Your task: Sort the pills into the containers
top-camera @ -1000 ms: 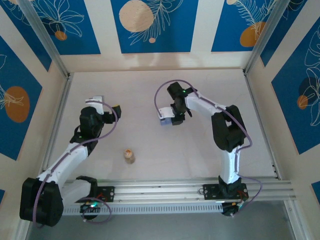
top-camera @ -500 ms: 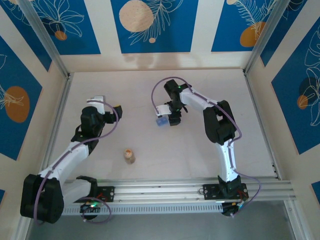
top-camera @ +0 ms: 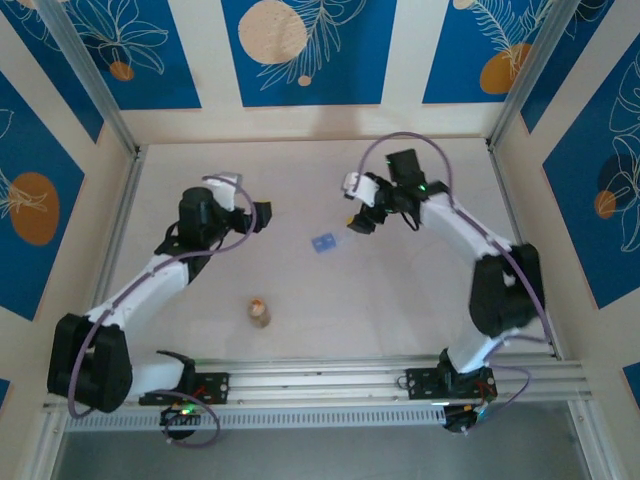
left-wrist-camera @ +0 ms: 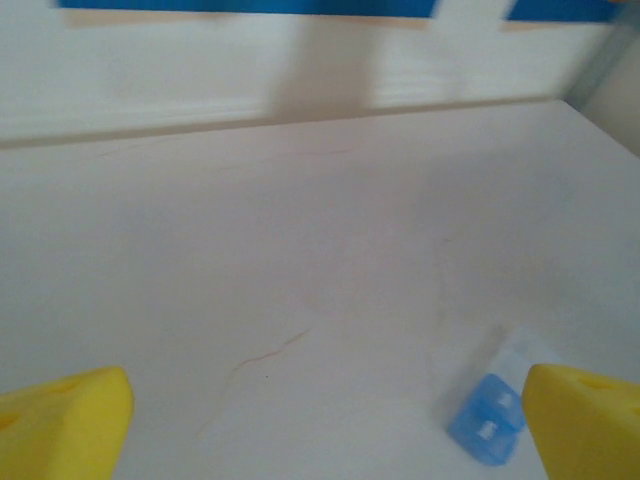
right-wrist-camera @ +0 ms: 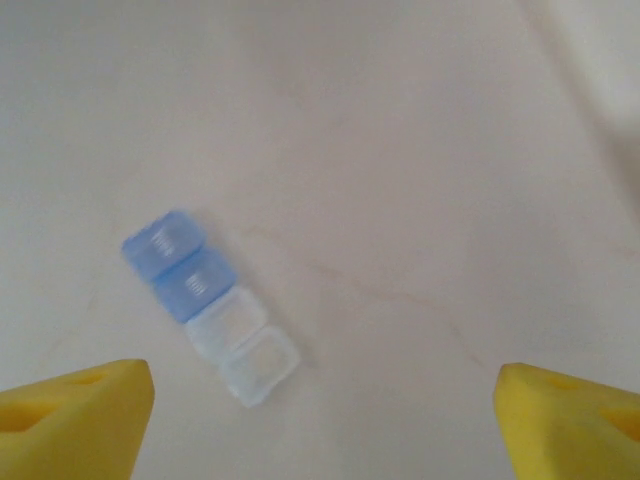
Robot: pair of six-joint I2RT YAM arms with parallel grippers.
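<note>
On the table [right-wrist-camera: 400,150], the pill box [right-wrist-camera: 212,305] lies flat, long axis diagonal.

Pill box [right-wrist-camera: 210,308]: 2 compartments blue with pale ribbed marks, 2 clear.
Vial [top-camera: 259,312]: tan mass inside.
Table [top-camera: 400,290]: pale off-white, faint reddish hairlines.
Walls [top-camera: 300,50]: blue panels carrying white line-drawn leaves and peach and orange discs, parted by cream strips.
Left gripper [left-wrist-camera: 328,400] and right gripper [right-wrist-camera: 323,385]: yellow fingers.
Left arm [top-camera: 140,290] and right arm [top-camera: 460,225]: white and black, with purple cables [top-camera: 400,140].
</note>
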